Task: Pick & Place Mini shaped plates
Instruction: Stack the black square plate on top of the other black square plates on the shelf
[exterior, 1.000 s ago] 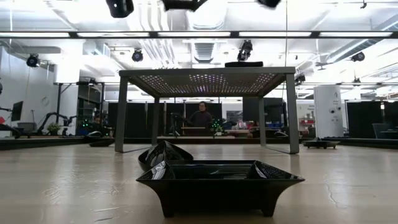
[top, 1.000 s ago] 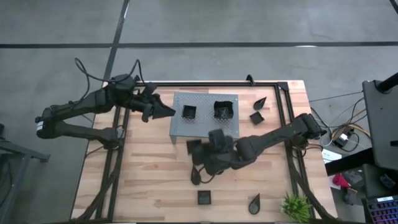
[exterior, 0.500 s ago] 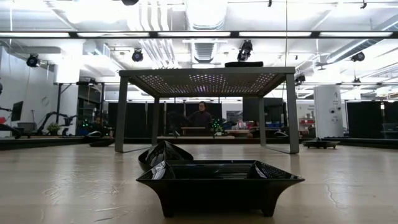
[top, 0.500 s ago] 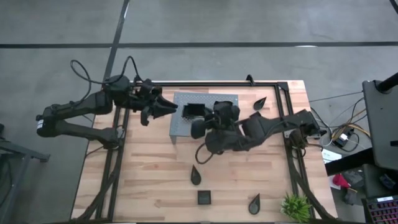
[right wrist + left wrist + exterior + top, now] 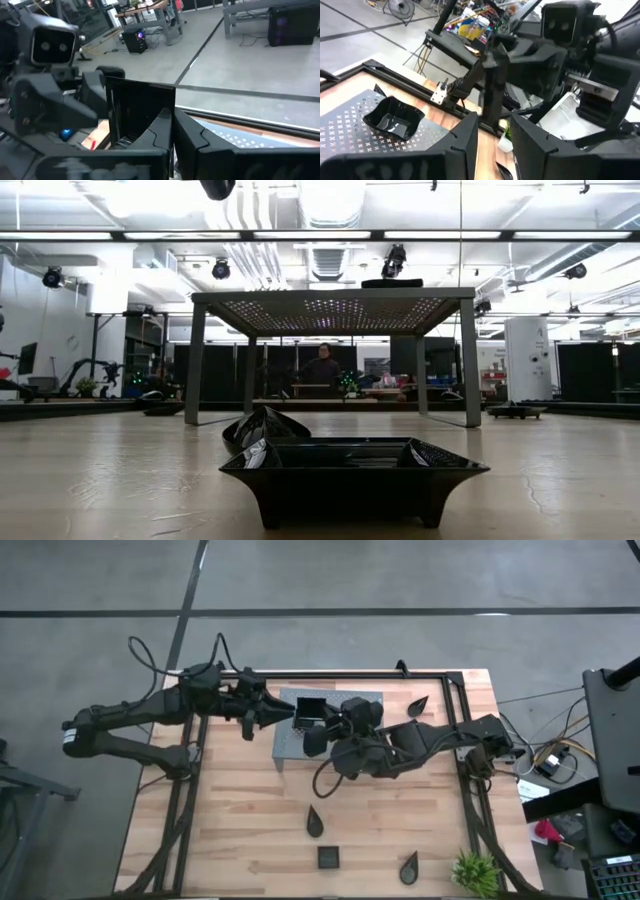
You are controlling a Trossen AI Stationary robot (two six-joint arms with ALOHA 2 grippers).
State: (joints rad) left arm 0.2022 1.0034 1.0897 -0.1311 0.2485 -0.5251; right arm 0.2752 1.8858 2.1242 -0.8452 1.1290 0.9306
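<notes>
High above the grey perforated rack (image 5: 295, 748), a small black square plate (image 5: 309, 710) stands on edge. My right gripper (image 5: 322, 728) is shut on it. My left gripper (image 5: 288, 718) comes level from the table's left, open. In the left wrist view the plate's thin edge (image 5: 491, 85) stands just ahead of the gap between its fingers (image 5: 495, 140). Another square plate (image 5: 395, 117) rests on its base on the rack. On the table's near half lie a teardrop plate (image 5: 315, 822), a square plate (image 5: 328, 858) and a second teardrop (image 5: 409, 865). My right gripper pinches the square plate's rim (image 5: 167, 117) at one side between its two fingers (image 5: 192, 137), coming from the table's right. The plate is lifted clear, on edge, its hollow face toward the right wrist camera. My left gripper: whether its fingers (image 5: 467, 132) touch the plate, I cannot tell.
A teardrop plate (image 5: 417, 705) lies at the far right of the table. A small green plant (image 5: 476, 872) stands at the near right corner. A black frame (image 5: 330, 674) runs along the table's far edge and down both sides. People sit in the room behind (image 5: 322, 368).
My right gripper has risen from the table's middle with the square plate and gone toward the far edge, over the rack and up to my left gripper. The plate has turned onto its edge. My left gripper has rolled a little and kept its place.
</notes>
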